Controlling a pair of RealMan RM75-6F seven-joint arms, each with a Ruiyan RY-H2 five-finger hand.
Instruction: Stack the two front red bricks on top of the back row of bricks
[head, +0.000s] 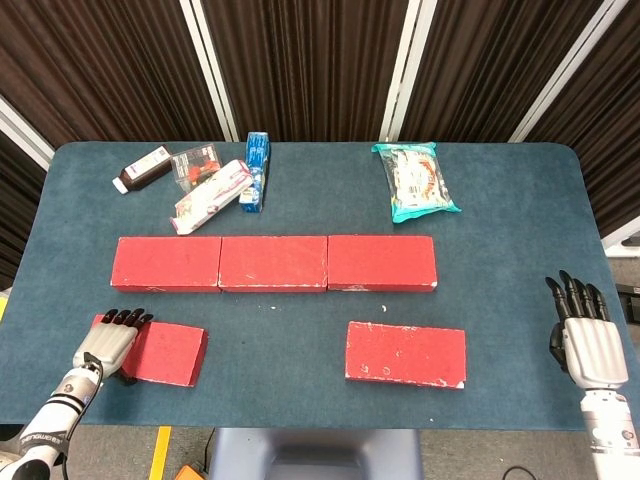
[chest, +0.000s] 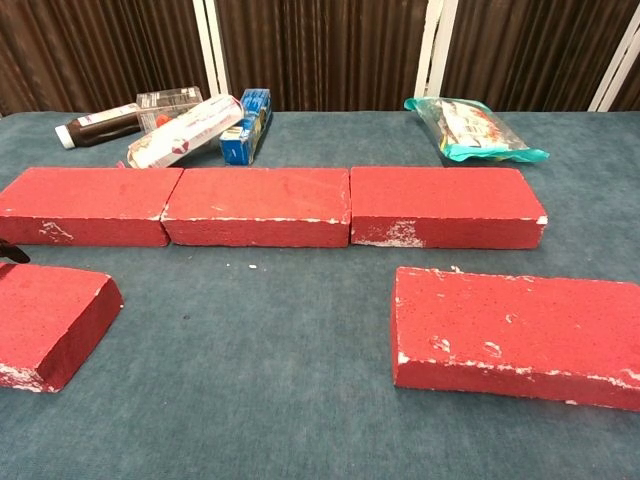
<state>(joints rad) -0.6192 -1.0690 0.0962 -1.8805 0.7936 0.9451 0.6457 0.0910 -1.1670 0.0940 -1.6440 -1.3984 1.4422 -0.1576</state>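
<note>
Three red bricks form the back row: left (head: 167, 264), middle (head: 273, 263), right (head: 381, 263); the chest view shows the same left (chest: 85, 205), middle (chest: 258, 205) and right (chest: 445, 205) bricks. The front left brick (head: 168, 353) (chest: 50, 318) lies flat near the table's front edge. My left hand (head: 108, 342) rests with straight fingers on this brick's left end; its thumb shows at the brick's near side. In the chest view only a dark fingertip (chest: 10, 253) shows. The front right brick (head: 405, 354) (chest: 515, 335) lies untouched. My right hand (head: 587, 338) hovers open just inside the table's right edge, far from any brick.
At the back left lie a dark bottle (head: 143, 168), a clear packet (head: 195, 162), a white tube box (head: 212, 195) and a blue box (head: 257, 170). A teal snack bag (head: 415, 180) lies at the back right. The blue table (head: 300, 330) has bare cloth between the two front bricks.
</note>
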